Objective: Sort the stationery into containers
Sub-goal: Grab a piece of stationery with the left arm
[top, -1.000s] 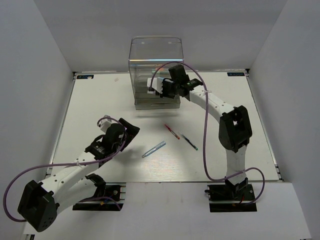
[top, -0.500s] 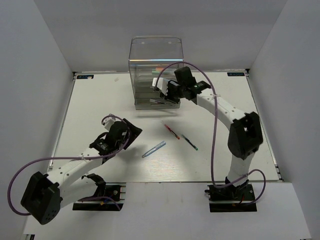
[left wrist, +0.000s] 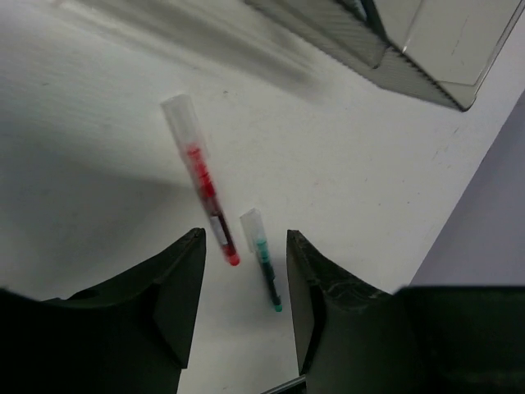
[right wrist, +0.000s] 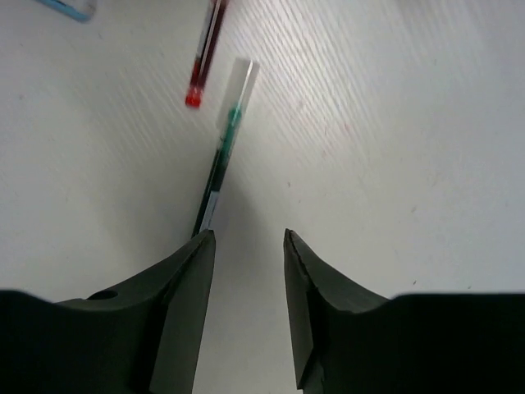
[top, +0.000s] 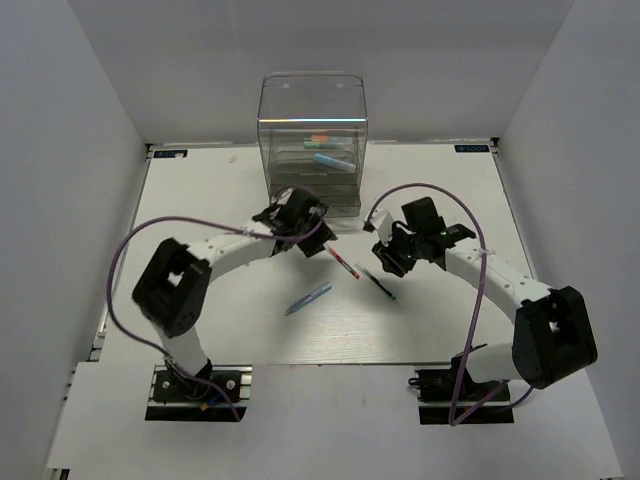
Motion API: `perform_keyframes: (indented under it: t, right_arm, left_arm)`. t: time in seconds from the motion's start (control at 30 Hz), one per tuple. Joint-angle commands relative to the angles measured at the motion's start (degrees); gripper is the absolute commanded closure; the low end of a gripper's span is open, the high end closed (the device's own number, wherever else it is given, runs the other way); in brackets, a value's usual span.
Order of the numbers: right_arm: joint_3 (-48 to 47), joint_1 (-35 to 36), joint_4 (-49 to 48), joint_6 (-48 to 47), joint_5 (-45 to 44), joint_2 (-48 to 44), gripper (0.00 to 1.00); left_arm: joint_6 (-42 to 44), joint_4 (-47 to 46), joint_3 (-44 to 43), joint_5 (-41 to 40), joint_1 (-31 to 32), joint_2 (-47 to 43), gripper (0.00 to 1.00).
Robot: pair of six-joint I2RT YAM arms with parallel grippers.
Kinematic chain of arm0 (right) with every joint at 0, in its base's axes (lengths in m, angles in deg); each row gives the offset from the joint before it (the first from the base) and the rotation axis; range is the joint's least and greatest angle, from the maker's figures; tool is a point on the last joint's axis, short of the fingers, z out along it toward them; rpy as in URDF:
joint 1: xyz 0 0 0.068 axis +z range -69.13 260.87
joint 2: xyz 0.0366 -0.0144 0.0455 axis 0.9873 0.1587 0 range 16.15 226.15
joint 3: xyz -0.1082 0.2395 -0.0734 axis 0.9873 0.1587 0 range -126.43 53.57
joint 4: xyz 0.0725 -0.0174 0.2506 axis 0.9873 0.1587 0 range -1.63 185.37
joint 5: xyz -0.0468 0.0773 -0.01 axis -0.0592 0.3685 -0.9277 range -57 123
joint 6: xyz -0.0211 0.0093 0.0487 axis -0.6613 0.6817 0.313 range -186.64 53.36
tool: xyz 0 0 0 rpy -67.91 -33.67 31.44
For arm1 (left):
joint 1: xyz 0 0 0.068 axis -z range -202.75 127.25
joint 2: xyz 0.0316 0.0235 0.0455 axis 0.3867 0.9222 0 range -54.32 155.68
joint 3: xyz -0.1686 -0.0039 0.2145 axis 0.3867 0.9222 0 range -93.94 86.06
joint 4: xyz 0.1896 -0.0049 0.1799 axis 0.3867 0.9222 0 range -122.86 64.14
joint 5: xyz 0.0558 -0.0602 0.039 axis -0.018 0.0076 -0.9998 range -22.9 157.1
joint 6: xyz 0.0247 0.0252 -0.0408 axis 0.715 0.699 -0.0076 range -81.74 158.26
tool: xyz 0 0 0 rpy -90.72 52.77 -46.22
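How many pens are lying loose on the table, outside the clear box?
3. The red pen lies in the middle, the dark green-inked pen just right of it, and the silvery-blue pen nearer the front edge. The arms might hide more.

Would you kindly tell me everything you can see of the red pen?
The red pen is thin, of clear plastic showing red ink, with a frosted cap at one end, a white band and a red tip at the other. It lies flat and diagonal on the white table. Only the table touches it; the green pen lies close but apart, and the left gripper hangs open near its cap end.
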Motion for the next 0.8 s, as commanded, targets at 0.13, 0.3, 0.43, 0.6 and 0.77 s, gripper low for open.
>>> perform_keyframes:
  t: [0.13,0.3,0.43,0.6,0.77]
  right_arm:
    - [4.26,-3.67,-3.73,7.57,0.02,-6.08,0.53]
    - [4.96,-5.16,-5.23,8.45,0.90,-7.13,0.53]
    - [5.14,-5.78,-6.55,9.33,1.69,-6.96,0.53]
    - [5.58,-6.13,-6.90,9.77,3.36,-6.34,0.53]
    - [6.63,-6.57,-7.60,9.77,3.71,-6.87,0.53]
  left_arm:
    - [-4.09,18.21,-17.90,1.09,3.73,12.36,0.45]
    - [-5.85,23.06,-20.81,-0.13,5.48,15.36,0.46]
    - [-6.73,26.66,-22.82,-0.14,6.63,18.17,0.47]
    - [-7.43,30.95,-27.04,-0.66,7.16,22.47,0.47]
    - [-7.43,36.95,-33.82,-1.19,7.69,27.75,0.47]
